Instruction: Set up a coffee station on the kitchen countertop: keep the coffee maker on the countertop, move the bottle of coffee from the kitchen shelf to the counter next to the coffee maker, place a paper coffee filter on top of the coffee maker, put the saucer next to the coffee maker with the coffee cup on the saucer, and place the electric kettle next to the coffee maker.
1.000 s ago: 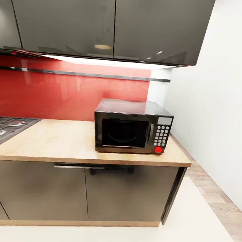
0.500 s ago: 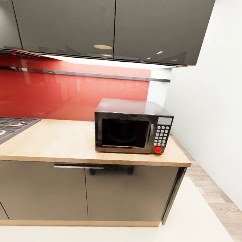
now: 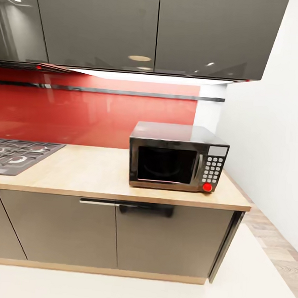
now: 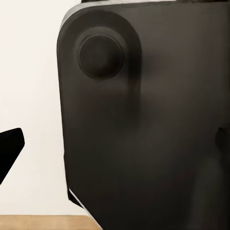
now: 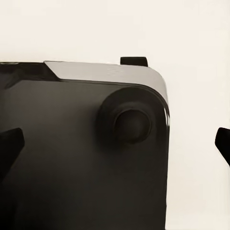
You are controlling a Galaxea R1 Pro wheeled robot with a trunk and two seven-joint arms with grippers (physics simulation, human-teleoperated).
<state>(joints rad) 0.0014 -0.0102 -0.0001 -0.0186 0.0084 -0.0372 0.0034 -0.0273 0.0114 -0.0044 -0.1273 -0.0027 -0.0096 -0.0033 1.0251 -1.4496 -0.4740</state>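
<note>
The head view looks at a wooden kitchen countertop (image 3: 89,171) in front of a red backsplash. In the left wrist view, my left gripper (image 4: 115,143) faces a dark rounded panel of my own body, and one black fingertip (image 4: 9,151) sits far out at the picture's edge. My right gripper (image 5: 115,146) in the right wrist view has its black fingertips (image 5: 9,148) spread wide at both edges, with nothing between them. Both grippers are open and hold nothing.
A black microwave (image 3: 177,156) with a red button stands on the counter's right part. A gas hob (image 3: 14,154) is set in at the left. Dark upper cabinets (image 3: 154,28) hang above and grey base cabinets (image 3: 115,236) stand below. A white wall (image 3: 274,154) closes the right side.
The whole head view has shifted, so the camera moved. The microwave and counter now sit further right in the picture and more of the hob shows. Nothing on the counter moved.
</note>
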